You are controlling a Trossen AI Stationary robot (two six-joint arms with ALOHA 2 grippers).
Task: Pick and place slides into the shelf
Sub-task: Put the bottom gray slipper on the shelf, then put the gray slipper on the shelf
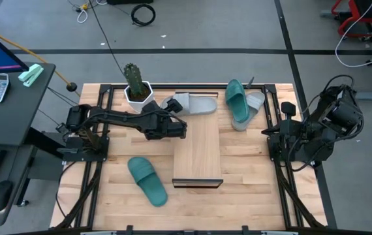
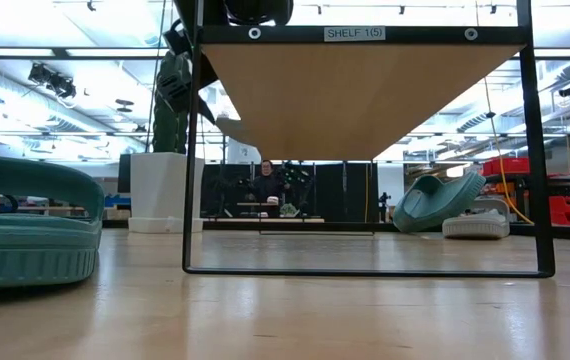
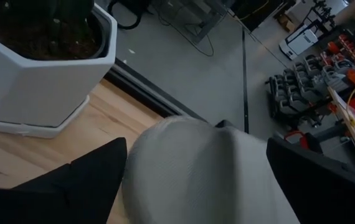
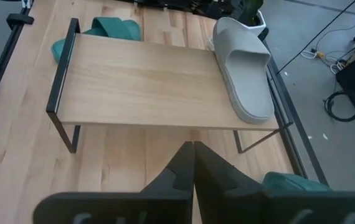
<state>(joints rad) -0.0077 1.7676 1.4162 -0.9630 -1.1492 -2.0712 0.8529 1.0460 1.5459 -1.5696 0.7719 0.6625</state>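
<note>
The shelf stands mid-table, running near to far. One grey slide lies across its far end, one end sticking out past the shelf's left side. My left gripper is at that end, open around the slide. A teal slide lies sole-down on the table near left. A second teal slide leans tilted on the other grey slide at far right. My right gripper waits shut at the right edge. My left gripper is open around the end of the grey slide that sticks out left of the shelf. That end sits between the two fingers, one on each long side. The fingers come level from the table's left and near side. The rest of the slide lies on the shelf board.
A cactus in a white pot stands close to the left of the grey slide on the shelf, at the far edge. Black frame rails run along both table sides. Bare board stretches along the shelf toward the near edge.
</note>
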